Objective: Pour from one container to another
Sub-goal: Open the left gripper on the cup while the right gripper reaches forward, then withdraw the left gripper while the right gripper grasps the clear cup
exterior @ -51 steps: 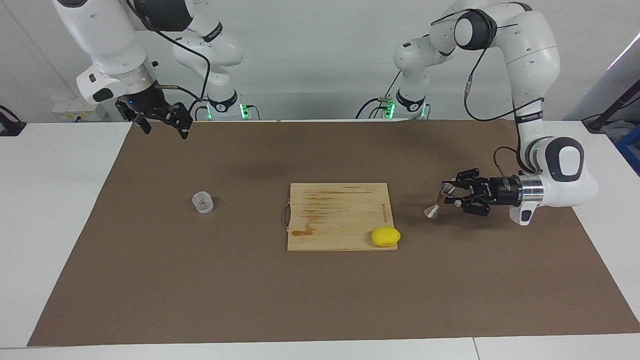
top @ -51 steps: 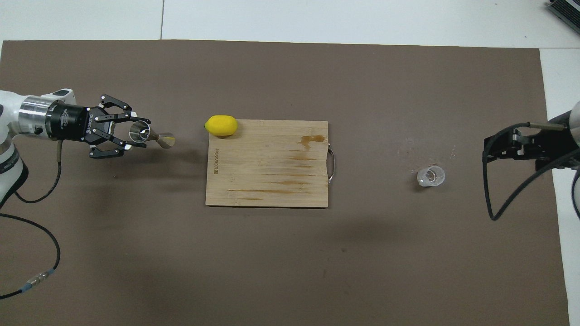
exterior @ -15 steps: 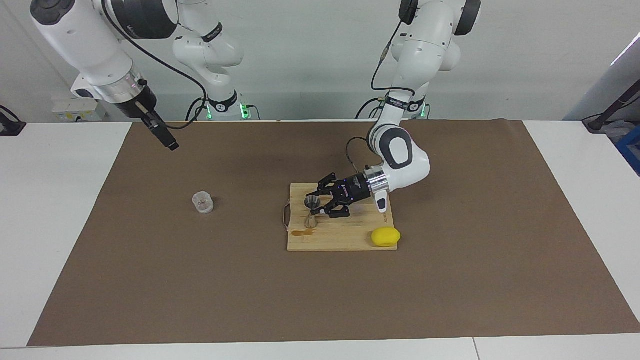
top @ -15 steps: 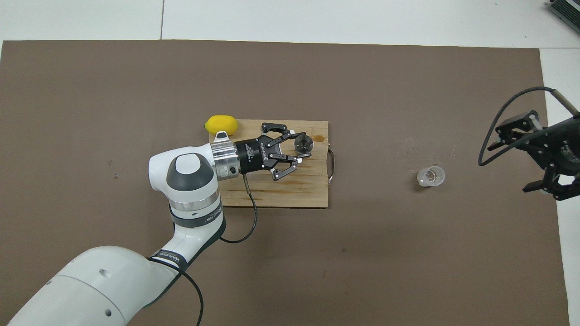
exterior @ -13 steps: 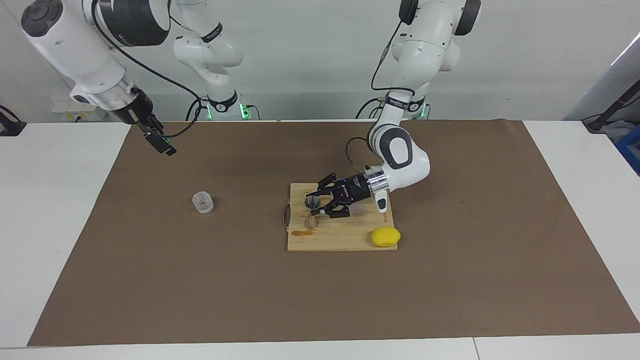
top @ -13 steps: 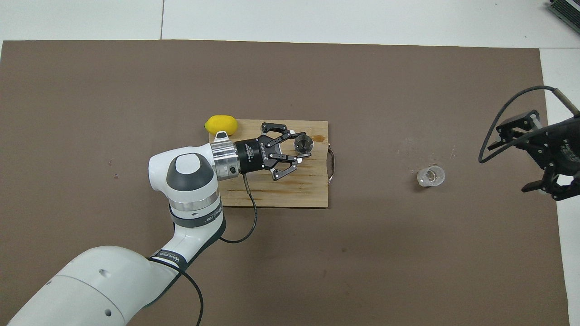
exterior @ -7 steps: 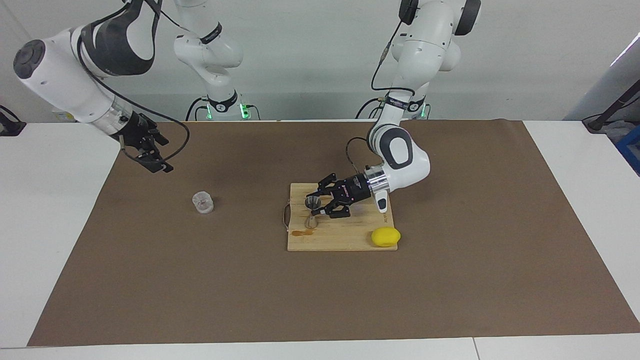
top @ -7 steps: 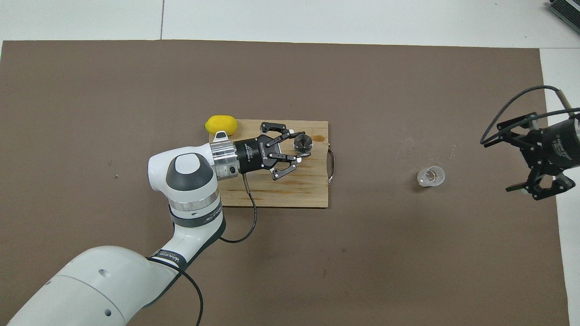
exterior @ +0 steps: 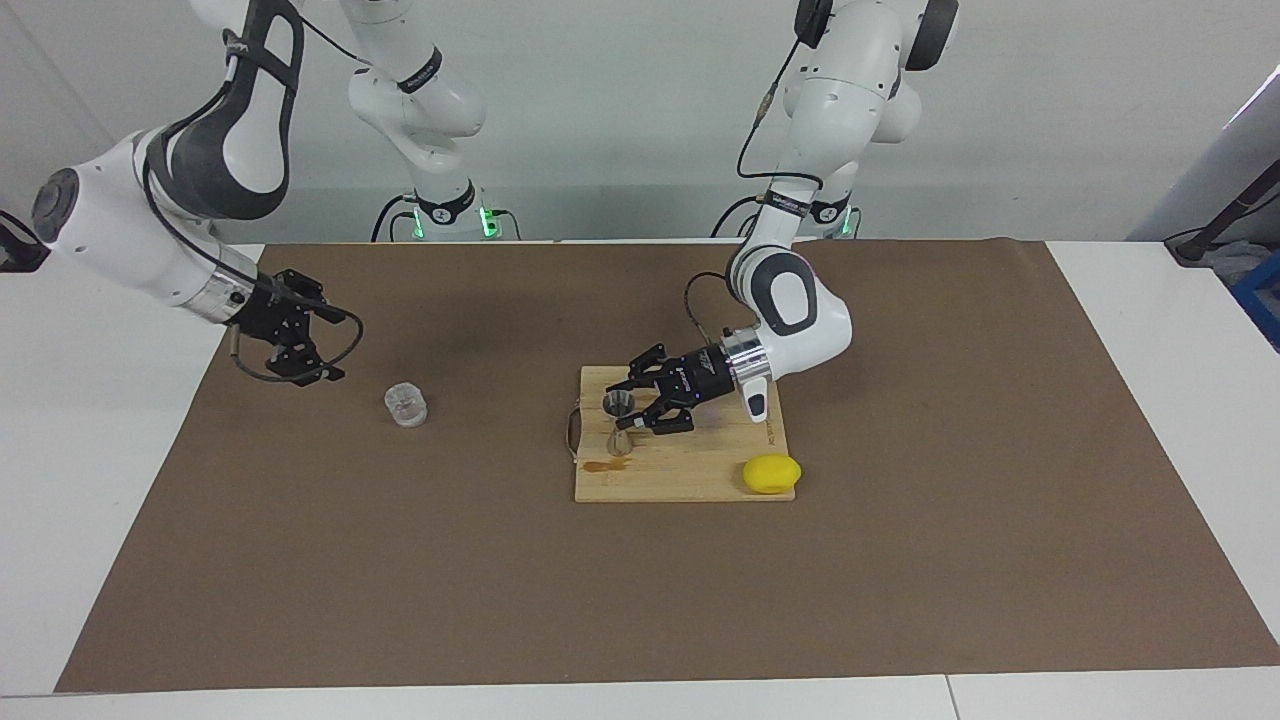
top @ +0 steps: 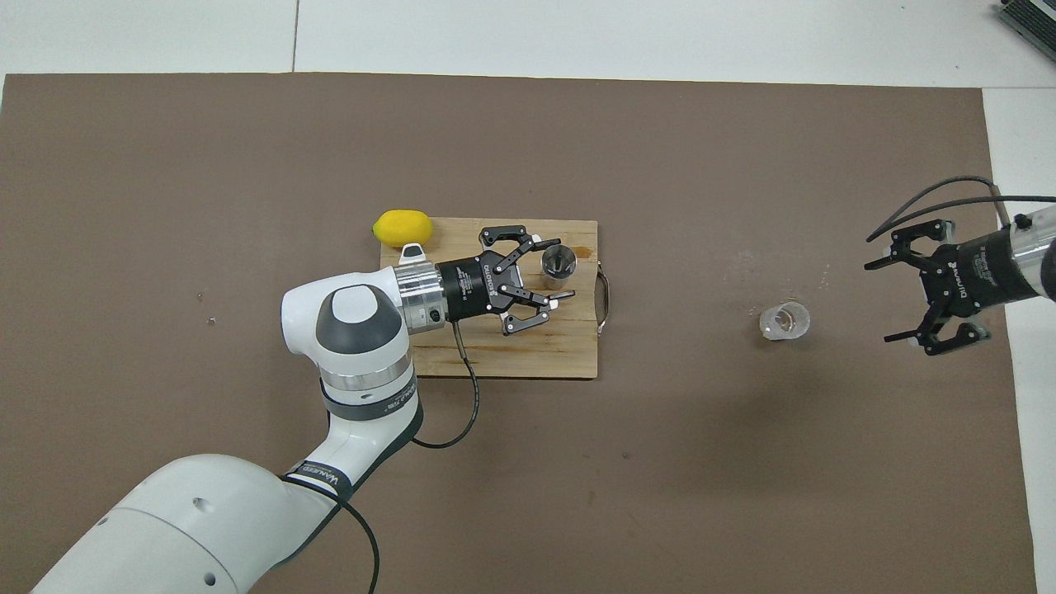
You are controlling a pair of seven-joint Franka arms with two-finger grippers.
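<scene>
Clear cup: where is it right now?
The clear cup stands on the brown mat toward the right arm's end, between the cutting board and the right pincer, untouched.

The jigger point(exterior: 618, 428) is shiny polished metal; the cup point(exterior: 406, 405) is clear, glossy plastic or glass. The board point(exterior: 700, 470) is pale, matt wood with darker stains and a thin metal handle point(exterior: 572, 435). The lemon point(exterior: 770, 473) looks smooth and waxy. A matt brown paper-like mat point(exterior: 640, 590) covers the smooth white tabletop point(exterior: 90, 450).
</scene>
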